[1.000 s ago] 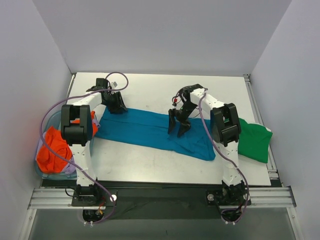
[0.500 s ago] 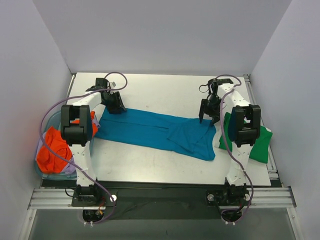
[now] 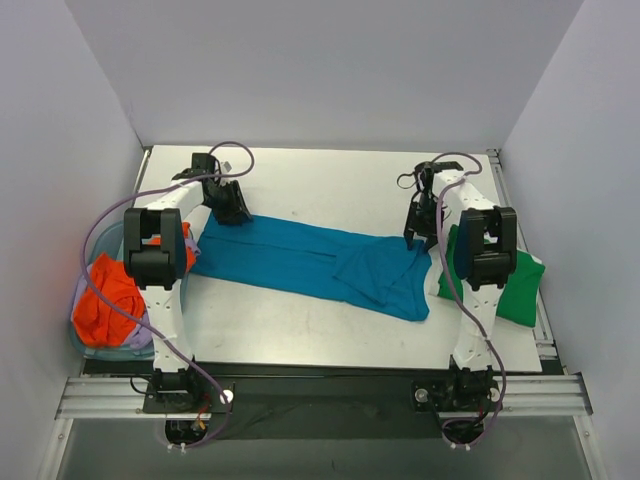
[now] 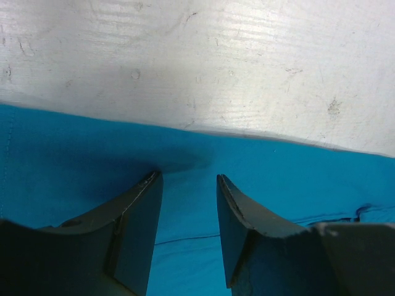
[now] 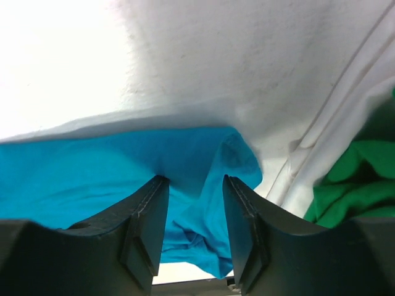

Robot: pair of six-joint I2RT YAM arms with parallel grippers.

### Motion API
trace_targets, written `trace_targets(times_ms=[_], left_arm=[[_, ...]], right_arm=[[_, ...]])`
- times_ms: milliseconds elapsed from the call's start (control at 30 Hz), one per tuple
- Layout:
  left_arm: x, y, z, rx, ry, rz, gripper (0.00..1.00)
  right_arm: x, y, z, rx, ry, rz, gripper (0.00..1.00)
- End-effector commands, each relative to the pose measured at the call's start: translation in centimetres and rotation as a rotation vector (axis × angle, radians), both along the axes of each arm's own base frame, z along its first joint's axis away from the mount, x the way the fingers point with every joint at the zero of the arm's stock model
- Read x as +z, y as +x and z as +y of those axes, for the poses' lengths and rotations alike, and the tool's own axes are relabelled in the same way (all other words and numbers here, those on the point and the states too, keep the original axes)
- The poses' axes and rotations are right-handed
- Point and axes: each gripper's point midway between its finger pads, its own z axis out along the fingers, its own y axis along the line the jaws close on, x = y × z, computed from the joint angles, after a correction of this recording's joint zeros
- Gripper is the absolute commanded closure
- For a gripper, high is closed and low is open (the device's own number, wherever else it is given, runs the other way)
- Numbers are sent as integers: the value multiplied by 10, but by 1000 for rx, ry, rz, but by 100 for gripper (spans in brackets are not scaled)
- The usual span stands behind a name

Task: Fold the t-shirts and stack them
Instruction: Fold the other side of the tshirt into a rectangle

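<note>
A blue t-shirt (image 3: 310, 262) lies stretched across the middle of the white table, partly folded, with a folded-over flap at its right end. My left gripper (image 3: 232, 212) is open, its fingers (image 4: 139, 216) over the shirt just inside its far edge, near the left end (image 4: 278, 166). My right gripper (image 3: 421, 232) is open over the shirt's far right corner (image 5: 203, 160), with cloth between the fingers (image 5: 148, 216). A folded green t-shirt (image 3: 505, 283) lies at the right edge of the table and shows in the right wrist view (image 5: 358, 179). An orange t-shirt (image 3: 108, 300) sits in a bin at the left.
The bin (image 3: 85, 345) at the left holds crumpled clothes, orange on top with pale purple beneath. White walls close in the table (image 3: 320, 185) on three sides. Purple cables loop from both arms. A metal rail (image 3: 320, 392) runs along the near edge.
My right gripper has moved from the middle of the blue shirt to its far right corner and come lower. The flap it left lies on the shirt. The left arm has barely moved.
</note>
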Motion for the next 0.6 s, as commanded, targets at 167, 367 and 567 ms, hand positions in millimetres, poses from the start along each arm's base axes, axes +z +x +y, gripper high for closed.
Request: trace_targets(times_ms=[167, 367, 567], left_arm=[[-14, 0, 17, 24, 58, 29, 49], [-20, -7, 29, 51, 99, 62, 49], [-17, -10, 38, 66, 140, 68, 49]], right_arm=[[-14, -3, -15, -43, -55, 45, 68], [-18, 0, -18, -66, -55, 50, 92], [-21, 10, -25, -93, -90, 38, 98]])
